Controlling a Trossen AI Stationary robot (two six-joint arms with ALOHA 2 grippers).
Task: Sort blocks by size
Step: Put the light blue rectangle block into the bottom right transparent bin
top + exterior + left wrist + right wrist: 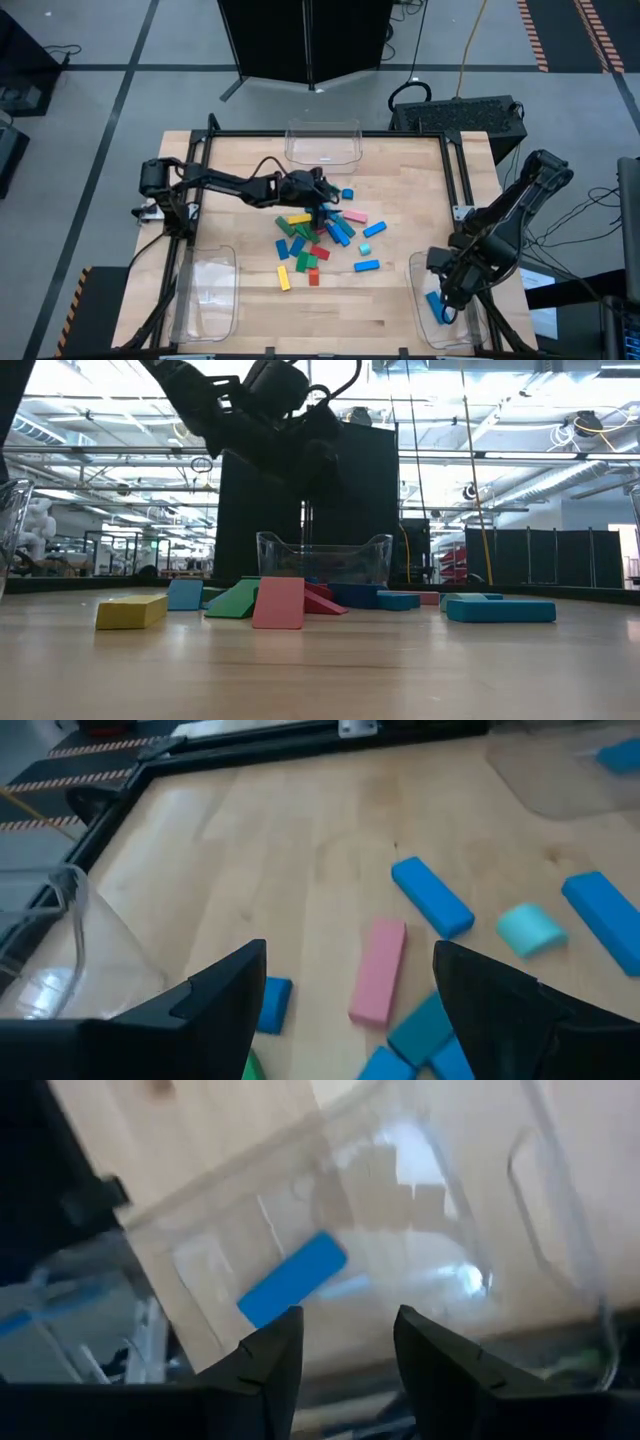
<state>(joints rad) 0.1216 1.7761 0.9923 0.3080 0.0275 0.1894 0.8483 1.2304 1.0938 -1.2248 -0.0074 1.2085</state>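
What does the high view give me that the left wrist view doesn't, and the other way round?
Only the high view: the right tool over the near-right bin, and the near-left bin.
Only the left wrist view: the left tool open, nothing between its fingers.
Both: the pink bar, the cyan block, and the far bin.
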